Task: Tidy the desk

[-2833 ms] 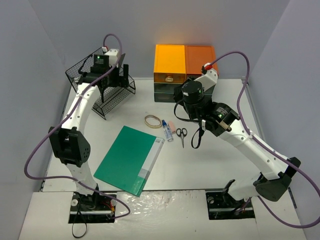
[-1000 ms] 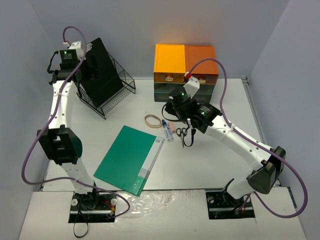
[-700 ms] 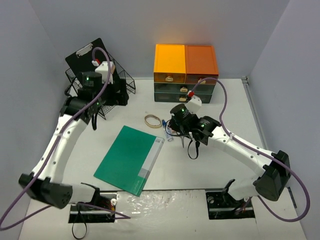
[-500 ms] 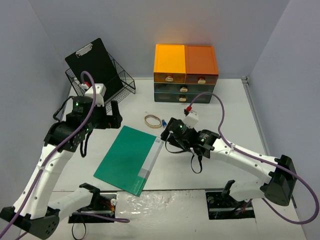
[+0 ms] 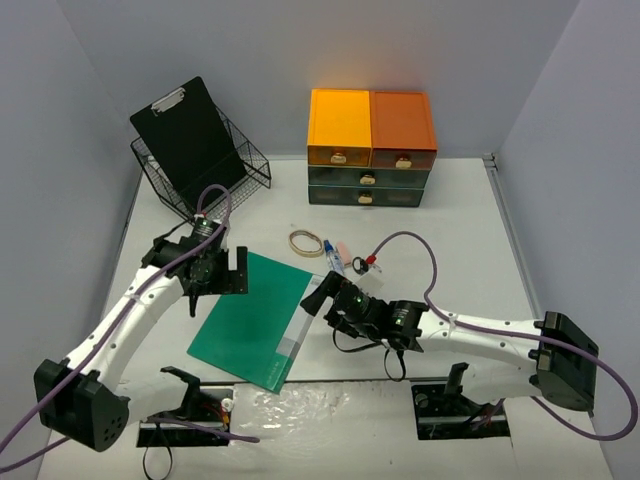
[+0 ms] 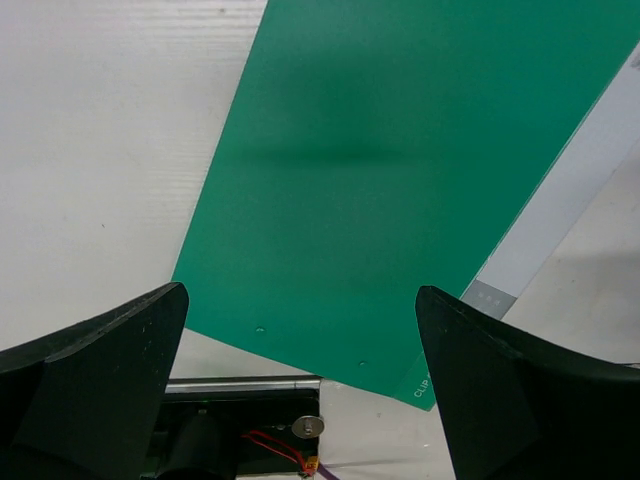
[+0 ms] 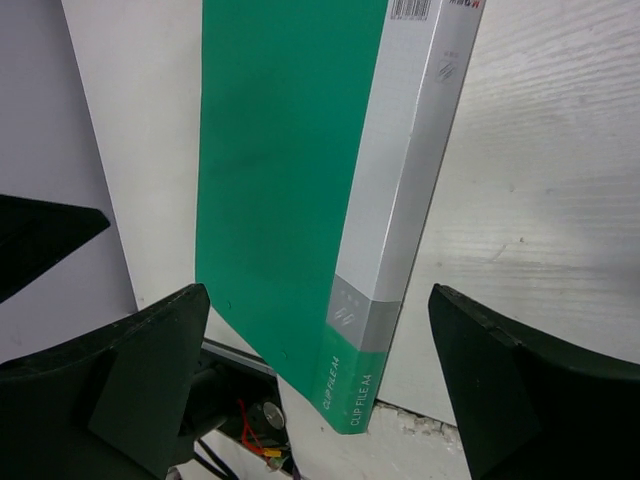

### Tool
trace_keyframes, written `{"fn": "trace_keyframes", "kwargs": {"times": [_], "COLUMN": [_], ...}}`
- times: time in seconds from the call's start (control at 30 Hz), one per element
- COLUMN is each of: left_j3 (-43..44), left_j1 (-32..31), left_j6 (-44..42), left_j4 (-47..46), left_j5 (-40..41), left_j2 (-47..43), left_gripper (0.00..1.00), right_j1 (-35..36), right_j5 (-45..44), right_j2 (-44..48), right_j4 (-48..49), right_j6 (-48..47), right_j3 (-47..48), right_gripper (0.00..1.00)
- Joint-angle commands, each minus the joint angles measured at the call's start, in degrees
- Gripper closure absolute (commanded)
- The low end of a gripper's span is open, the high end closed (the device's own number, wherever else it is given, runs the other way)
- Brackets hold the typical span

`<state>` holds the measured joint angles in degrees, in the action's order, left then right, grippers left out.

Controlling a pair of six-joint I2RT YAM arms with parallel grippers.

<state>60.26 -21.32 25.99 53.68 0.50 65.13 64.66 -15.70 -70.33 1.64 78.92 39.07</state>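
Standing in wire basket [image 5: 252,168], black clipboard [image 5: 190,128]; left gripper [image 6: 300,295] apart, right gripper [image 7: 320,292] apart

We see a green clip file [image 5: 255,318] lying flat beneath the left gripper [image 5: 240,272], between its spread fingers in the wrist view. Its grey spine [image 7: 400,190] runs below the right gripper [image 5: 320,300]. Beyond the right gripper, near it, lie a ring of tape [image 5: 306,242], a blue-capped glue stick [image 5: 334,262] and scissors [image 5: 362,266]. Well apart from both grippers, at the far wall, we find a wire basket [image 5: 250,165] holding a tilted black clipboard [image 5: 190,130], and two orange drawer boxes [image 5: 370,125] stacked on dark drawers [image 5: 367,186].
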Motion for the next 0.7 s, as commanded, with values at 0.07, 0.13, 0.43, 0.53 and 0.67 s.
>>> {"fn": "trace_keyframes", "kwargs": {"times": [0.07, 0.13, 0.43, 0.53, 0.67], "left_j3": [-0.3, -0.2, -1.5, -0.3, 1.2], "left_j1": [0.0, 0.0, 5.7, 9.6, 13.1], "left_j6": [4.8, 5.1, 4.0, 3.9, 2.0], "left_j4": [-2.8, -2.7, -1.9, -0.5, -1.2], "left_j5": [-2.8, -3.2, -4.1, -4.9, -7.6], "left_j2": [5.0, 6.0, 10.1, 12.5, 15.1], "left_gripper": [0.03, 0.03, 0.03, 0.03, 0.03], "right_j1": [2.0, 2.7, 3.3, 3.4, 3.4], "right_j5": [0.1, 0.0, -0.3, -0.2, -0.4], "right_j2": [-4.7, -5.5, -7.9, -8.4, -8.4], "right_j4": [13.8, 14.5, 23.8, 23.8, 23.8], "right_j6": [3.0, 3.4, 7.4, 7.2, 7.0], "right_j3": [-3.1, -3.3, -10.4, -10.2, -10.0], "right_gripper": [0.10, 0.09, 0.08, 0.07, 0.07]}}
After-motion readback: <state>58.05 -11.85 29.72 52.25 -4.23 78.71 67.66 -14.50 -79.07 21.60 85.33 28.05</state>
